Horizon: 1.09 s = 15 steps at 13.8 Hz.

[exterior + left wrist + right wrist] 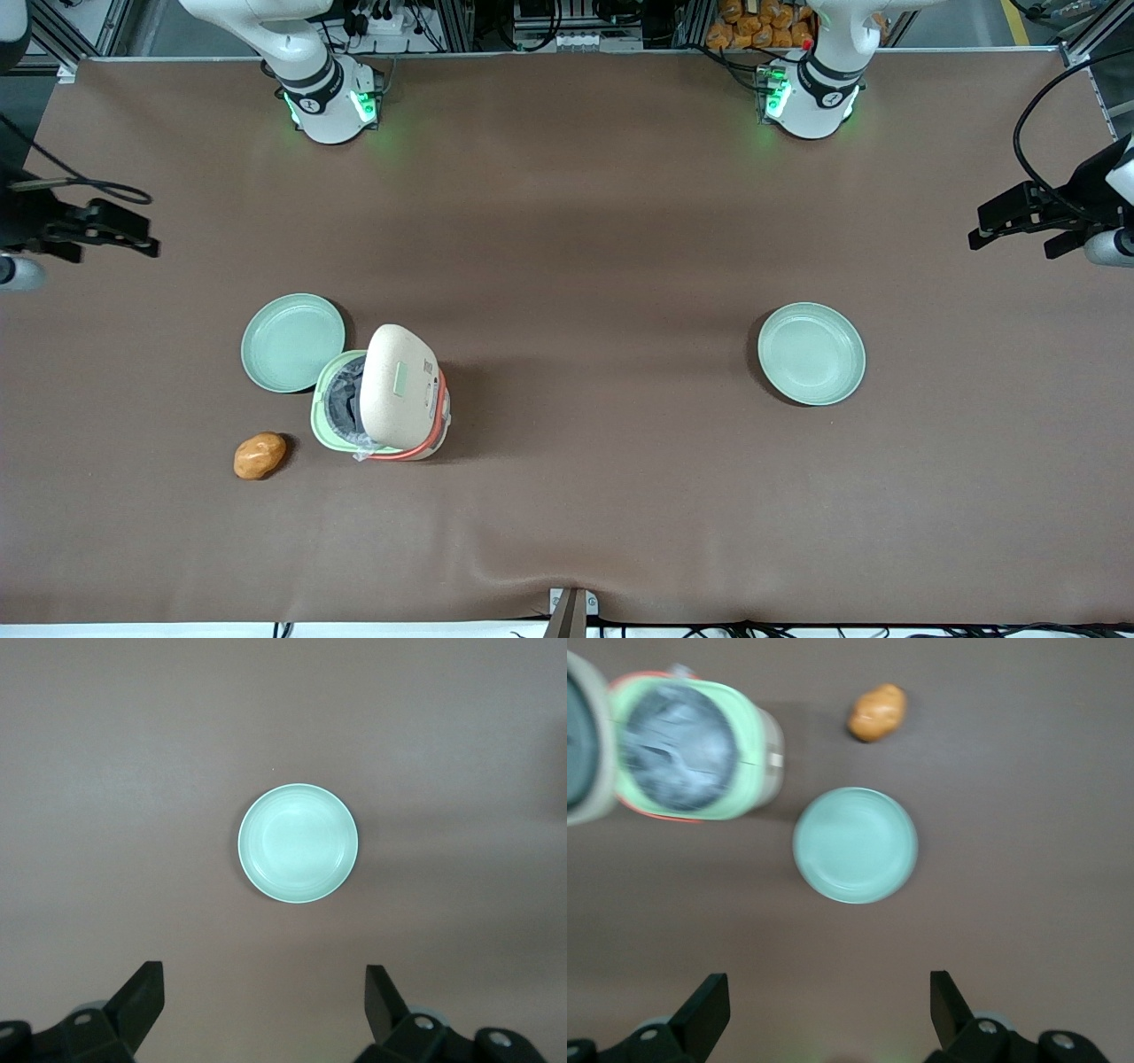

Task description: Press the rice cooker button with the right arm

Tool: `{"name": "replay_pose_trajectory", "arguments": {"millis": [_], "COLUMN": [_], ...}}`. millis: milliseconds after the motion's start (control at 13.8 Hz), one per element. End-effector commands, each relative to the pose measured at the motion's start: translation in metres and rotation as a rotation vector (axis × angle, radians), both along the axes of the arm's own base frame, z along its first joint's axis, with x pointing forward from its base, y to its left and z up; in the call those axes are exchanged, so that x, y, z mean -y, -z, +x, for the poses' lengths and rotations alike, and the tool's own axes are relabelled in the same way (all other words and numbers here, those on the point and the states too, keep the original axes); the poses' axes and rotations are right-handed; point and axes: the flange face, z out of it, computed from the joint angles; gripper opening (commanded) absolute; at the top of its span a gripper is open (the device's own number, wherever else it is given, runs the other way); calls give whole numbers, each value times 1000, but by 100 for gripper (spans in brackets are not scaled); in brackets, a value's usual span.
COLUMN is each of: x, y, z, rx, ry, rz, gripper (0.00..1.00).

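The rounded rice cooker stands with its cream lid up, just beside a smooth round plate; the black gripper hangs well apart, fingers spread.

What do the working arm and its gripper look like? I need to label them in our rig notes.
The right arm is glossy white with black bands at its joints and green lights glowing on its round base. A thin black cable loops beside its gripper, which is black and angular, off at the working arm's end of the table. The wrist view shows two flat, wedge-shaped black fingers, set wide apart, with small silver screws on the mount.
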Motion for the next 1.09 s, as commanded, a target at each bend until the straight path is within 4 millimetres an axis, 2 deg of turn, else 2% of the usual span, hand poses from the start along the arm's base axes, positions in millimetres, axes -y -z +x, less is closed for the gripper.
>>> {"name": "replay_pose_trajectory", "arguments": {"millis": [0, 291, 582, 1018], "x": [0, 2, 26, 24], "y": [6, 1, -4, -3], "z": [-7, -10, -18, -23], "rx": [-19, -12, -31, -65], "ry": [-19, -13, 29, 36], "rz": [-48, -44, -40, -30], "gripper": [100, 100, 100, 100]}}
